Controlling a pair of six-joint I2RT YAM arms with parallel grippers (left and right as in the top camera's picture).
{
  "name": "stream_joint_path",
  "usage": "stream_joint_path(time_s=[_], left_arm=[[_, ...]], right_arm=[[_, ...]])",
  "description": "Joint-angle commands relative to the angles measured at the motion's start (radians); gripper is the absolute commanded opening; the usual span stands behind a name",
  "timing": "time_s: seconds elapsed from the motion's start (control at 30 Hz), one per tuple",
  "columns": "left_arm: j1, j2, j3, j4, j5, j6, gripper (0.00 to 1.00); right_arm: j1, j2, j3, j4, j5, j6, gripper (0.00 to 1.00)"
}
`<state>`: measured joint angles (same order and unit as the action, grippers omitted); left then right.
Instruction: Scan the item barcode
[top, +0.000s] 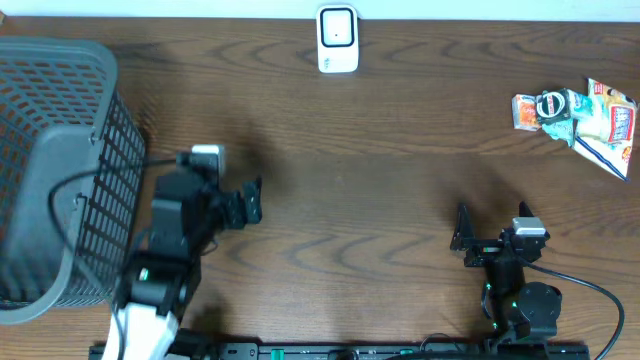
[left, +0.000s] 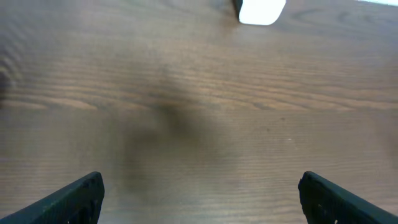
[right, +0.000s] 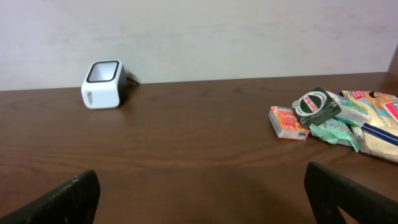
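A white barcode scanner (top: 337, 40) stands at the far middle of the table; it also shows in the right wrist view as the scanner (right: 102, 84) and at the top edge for the left wrist as the scanner (left: 261, 9). A pile of items (top: 575, 115) lies at the far right: an orange packet (right: 288, 122), a green box with a round logo and snack bags (right: 373, 121). My left gripper (top: 252, 202) (left: 202, 199) hovers open over bare wood left of centre. My right gripper (top: 462, 237) (right: 202, 199) is open near the front right, holding nothing.
A large grey plastic basket (top: 55, 170) fills the left side of the table, close beside the left arm. A cable runs from the basket side to the left wrist. The dark wooden tabletop (top: 370, 200) stretches between the grippers and the scanner.
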<state>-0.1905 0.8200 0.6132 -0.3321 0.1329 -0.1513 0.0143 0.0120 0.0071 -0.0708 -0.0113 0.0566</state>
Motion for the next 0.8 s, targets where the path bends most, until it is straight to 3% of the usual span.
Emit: stream_joint_path(time_s=[0.0,0.23,0.47,0.77], left_arm=[[0.004,-0.138,-0.067,-0.013,0.014,0.072,0.98],[0.004,-0.292,-0.09,-0.21,0.021,0.057,0.98],[0.004,-0.347,-0.092,-0.21,0.013,0.073,0.97],[0.005,-0.468,-0.147,-0.186,0.012,0.182,0.98]], right_arm=[[-0.006,-0.006,-0.002,-0.005,0.002,0.002,0.99],[-0.006,-0.006,-0.002,-0.005,0.002,0.002,0.99],[-0.006,-0.006,-0.002,-0.005,0.002,0.002,0.99],[-0.006,-0.006,-0.002,-0.005,0.002,0.002,0.99]])
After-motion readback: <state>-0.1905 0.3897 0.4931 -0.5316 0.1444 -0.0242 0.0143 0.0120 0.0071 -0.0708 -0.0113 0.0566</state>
